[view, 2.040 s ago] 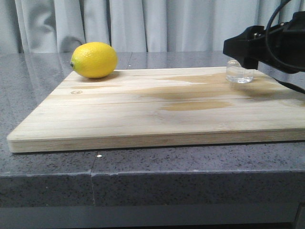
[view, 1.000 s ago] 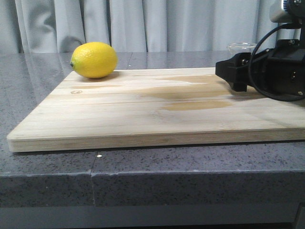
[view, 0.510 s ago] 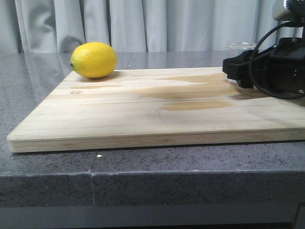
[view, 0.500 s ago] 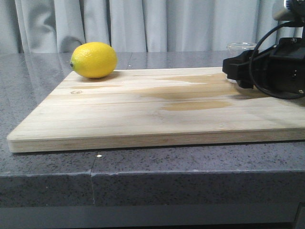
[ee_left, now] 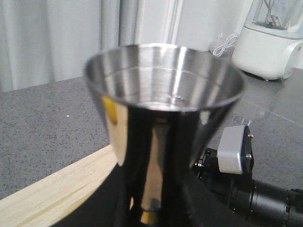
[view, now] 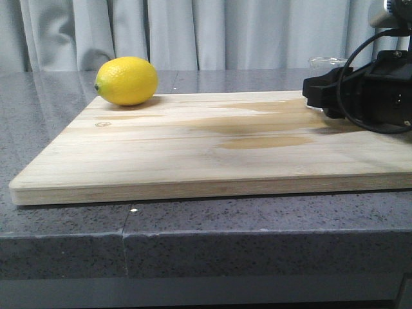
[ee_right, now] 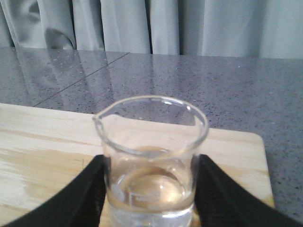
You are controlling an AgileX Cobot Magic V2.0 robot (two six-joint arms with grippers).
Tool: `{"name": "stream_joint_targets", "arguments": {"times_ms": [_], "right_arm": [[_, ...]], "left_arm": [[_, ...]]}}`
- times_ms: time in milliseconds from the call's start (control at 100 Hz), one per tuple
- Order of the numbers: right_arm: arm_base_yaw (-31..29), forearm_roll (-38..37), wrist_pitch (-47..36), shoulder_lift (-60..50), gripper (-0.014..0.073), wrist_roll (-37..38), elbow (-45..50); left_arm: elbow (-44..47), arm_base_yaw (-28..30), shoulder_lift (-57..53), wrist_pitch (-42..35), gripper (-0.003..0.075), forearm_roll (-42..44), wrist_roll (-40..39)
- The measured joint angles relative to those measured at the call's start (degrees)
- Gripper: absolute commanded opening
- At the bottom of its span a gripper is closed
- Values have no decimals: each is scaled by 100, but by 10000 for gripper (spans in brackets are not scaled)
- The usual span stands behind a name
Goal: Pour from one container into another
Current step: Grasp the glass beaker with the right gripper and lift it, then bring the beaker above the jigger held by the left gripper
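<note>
With the right gripper holding the glass beaker between its jaws at the right back of the wooden board, and the left jaws closed on the steel jigger, you lift the beaker straight and level, because liquid is inside.

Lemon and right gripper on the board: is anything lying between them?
No. In the front view, only bare cutting board, with darker stains, stretches from the lemon to the right gripper at the beaker.
</note>
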Motion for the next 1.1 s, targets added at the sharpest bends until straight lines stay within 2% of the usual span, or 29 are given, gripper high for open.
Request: {"name": "stream_joint_targets", "arguments": {"times_ms": [310,620,880,1100], "right_arm": [[11,-401,864,-906,235,0,0],[11,-884,1826,-2213,235,0,0],[11,-1276,1989,-3169,235,0,0],[11,-1817,2131,-3348,235,0,-130]], "left_arm": [[265,0,101,0,-19,130,0],[295,0,734,0,-19,255,0],[295,0,1037,-361,-19,267,0],[295,-50,1192,-702,-19,267,0]]}}
